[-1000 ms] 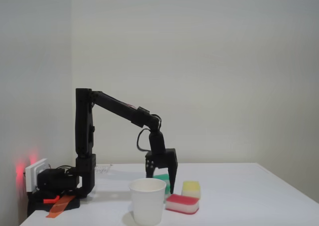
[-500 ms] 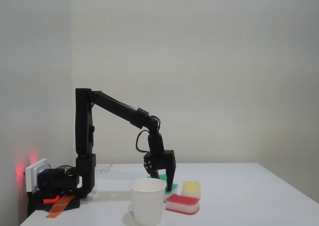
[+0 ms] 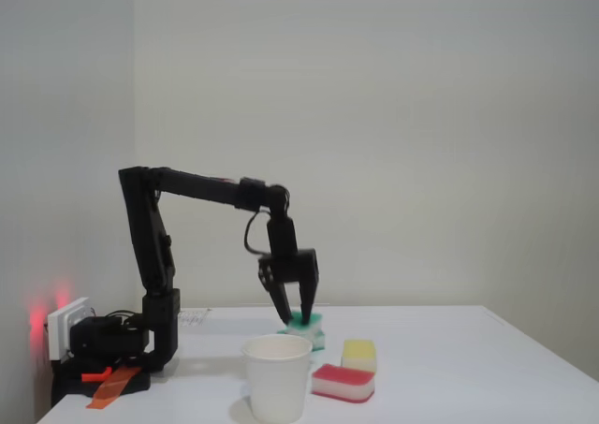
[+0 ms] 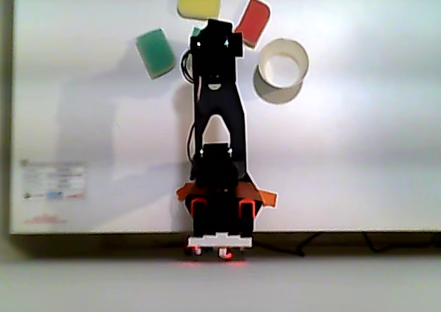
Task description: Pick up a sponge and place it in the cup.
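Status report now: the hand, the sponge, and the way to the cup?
Hand shut on green sponge, lifted off table. Cup upright, empty inside. Nothing between them; second green sponge lies apart.

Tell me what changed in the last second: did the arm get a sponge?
In the fixed view the arm pulled back and rose, and the gripper moved left, lifting a green sponge that it had been lowered over on the table. The jaws look closed on it. The cup, the red sponge and the yellow sponge stayed put.
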Robot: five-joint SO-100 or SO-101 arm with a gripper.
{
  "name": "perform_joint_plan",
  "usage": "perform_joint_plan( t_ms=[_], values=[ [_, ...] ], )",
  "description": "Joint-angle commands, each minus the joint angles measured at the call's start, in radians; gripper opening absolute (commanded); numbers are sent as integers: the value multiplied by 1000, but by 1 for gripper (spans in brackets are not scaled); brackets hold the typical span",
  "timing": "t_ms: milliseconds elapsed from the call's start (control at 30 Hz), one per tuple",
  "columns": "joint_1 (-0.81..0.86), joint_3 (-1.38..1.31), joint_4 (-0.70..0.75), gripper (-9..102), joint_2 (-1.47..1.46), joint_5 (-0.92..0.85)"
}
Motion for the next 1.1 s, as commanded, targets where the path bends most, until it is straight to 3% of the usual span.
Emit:
perform_joint_plan(
  t_ms=[0, 300, 533, 733, 1067],
  values=[
    [8, -115, 95, 0, 64, 14],
    [106, -337, 285, 0, 114, 2],
    [244, -336, 310, 0, 190, -23],
    [382, -227, 261, 0, 265, -57],
    [574, -5, 58, 0, 313, -190]
  ],
)
